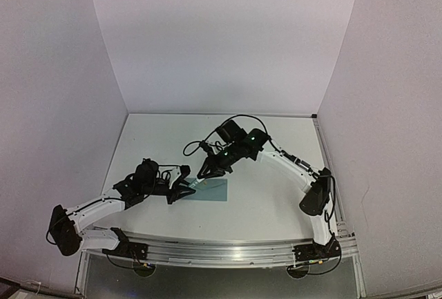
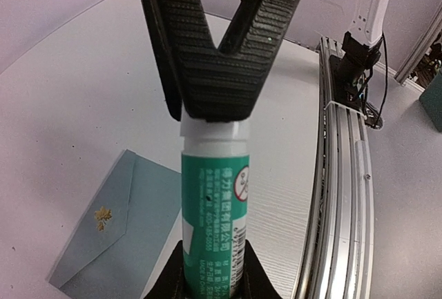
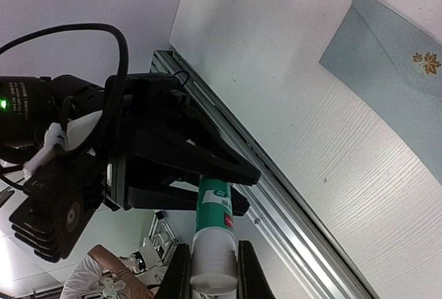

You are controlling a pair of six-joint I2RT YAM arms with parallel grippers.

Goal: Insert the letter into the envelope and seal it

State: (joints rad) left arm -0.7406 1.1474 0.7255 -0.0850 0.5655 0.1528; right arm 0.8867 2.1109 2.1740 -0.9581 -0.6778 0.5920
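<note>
The pale teal envelope (image 1: 213, 190) lies flat on the white table, its triangular flap down and marked with a small gold leaf (image 2: 103, 217). It also shows in the right wrist view, envelope (image 3: 394, 85). The letter shows in no view. A green and white glue stick (image 2: 214, 216) hangs in the air between the two grippers, over the left end of the envelope. My left gripper (image 2: 214, 275) is shut on its green body. My right gripper (image 3: 213, 271) is shut on its white cap (image 3: 213, 261), end to end with the left gripper (image 3: 186, 168).
An aluminium rail (image 2: 345, 195) runs along the table's near edge, close to both arms' bases. White walls (image 1: 221, 43) enclose the table at the back and both sides. A person's arm (image 3: 103, 271) shows beyond the rail in the right wrist view.
</note>
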